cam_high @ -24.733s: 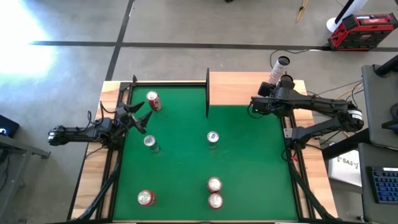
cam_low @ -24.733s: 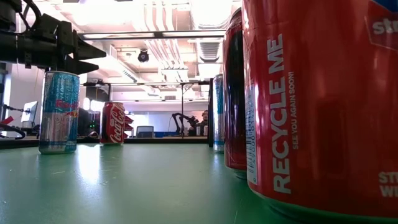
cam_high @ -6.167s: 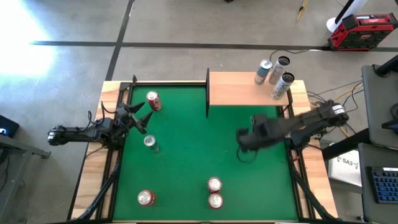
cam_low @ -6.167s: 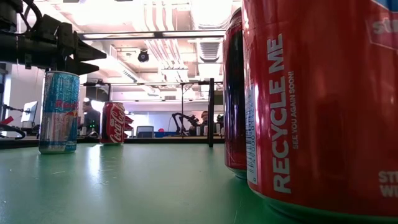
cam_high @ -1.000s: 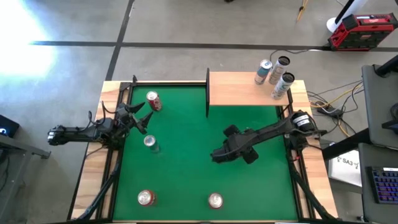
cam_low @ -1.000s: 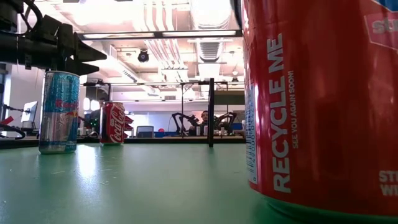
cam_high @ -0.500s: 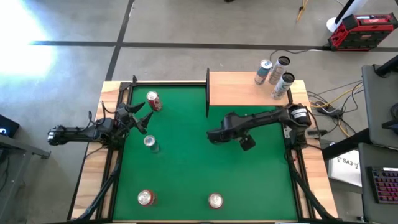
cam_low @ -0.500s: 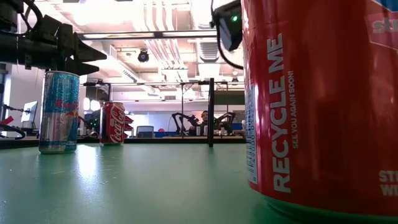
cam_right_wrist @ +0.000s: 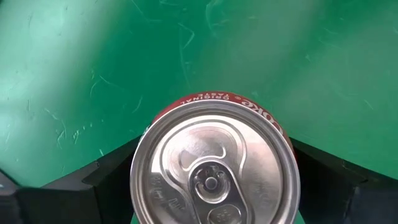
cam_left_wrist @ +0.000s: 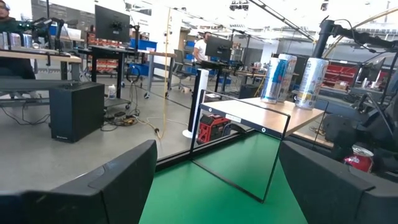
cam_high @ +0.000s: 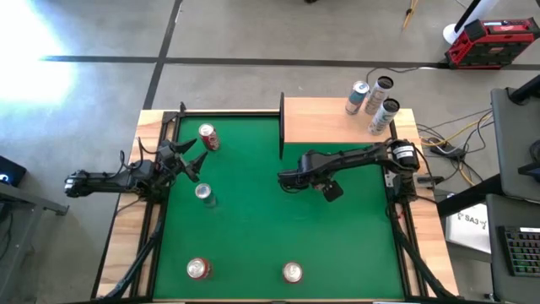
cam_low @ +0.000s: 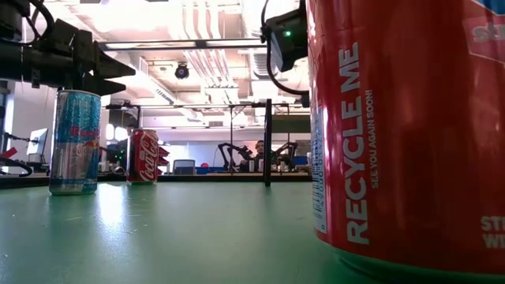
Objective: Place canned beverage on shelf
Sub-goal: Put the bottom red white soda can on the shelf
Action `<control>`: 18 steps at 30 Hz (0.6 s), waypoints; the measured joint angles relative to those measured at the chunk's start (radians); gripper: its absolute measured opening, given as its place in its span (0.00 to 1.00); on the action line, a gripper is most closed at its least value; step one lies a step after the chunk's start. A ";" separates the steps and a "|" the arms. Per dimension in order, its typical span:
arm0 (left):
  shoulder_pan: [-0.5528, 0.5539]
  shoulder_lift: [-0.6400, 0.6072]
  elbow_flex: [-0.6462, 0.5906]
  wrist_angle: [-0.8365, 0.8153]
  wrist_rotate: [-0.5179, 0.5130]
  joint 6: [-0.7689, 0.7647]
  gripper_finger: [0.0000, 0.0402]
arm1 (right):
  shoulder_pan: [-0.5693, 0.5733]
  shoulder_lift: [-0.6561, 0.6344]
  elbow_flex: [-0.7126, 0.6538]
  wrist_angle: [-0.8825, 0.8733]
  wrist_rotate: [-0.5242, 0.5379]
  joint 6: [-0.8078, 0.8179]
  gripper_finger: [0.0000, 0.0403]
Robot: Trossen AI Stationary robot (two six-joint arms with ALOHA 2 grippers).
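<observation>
The right gripper [cam_high: 287, 180] hangs over the middle of the green felt table [cam_high: 245, 228], its arm reaching in from the right edge, and its two dark fingers [cam_right_wrist: 93, 180] are clamped on either side of a red cola can [cam_right_wrist: 214, 165], which the right wrist view shows from above, silver lid and pull tab facing the camera and green felt beneath it. The shelf [cam_high: 325, 122], a light-wood board with thin black posts, sits at the table's far right corner, near the held can but apart from it; three tall slim cans [cam_high: 371, 100] stand together at its far right end, and the left wrist view shows two of them upright on the board. The left gripper [cam_high: 187, 158] waits at the table's left edge with its fingers spread and nothing between them. Just beyond it stands a red cola can [cam_high: 207, 137] near the far left corner, and a slim blue-and-silver can [cam_high: 203, 194] stands a little nearer the camera side. Two more red cans stand along the near edge, one [cam_high: 197, 268] toward the left and one [cam_high: 292, 272] toward the middle; the latter fills the right of the low view, its side reading "RECYCLE ME"
</observation>
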 joint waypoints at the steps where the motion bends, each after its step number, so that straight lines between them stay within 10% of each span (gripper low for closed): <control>1: 0.000 0.000 0.000 0.000 0.000 0.000 0.81 | 0.000 0.000 0.000 0.002 0.005 -0.023 0.81; 18: 0.000 0.000 0.000 0.000 0.000 0.000 0.81 | 0.009 -0.023 0.000 -0.018 0.021 -0.180 0.99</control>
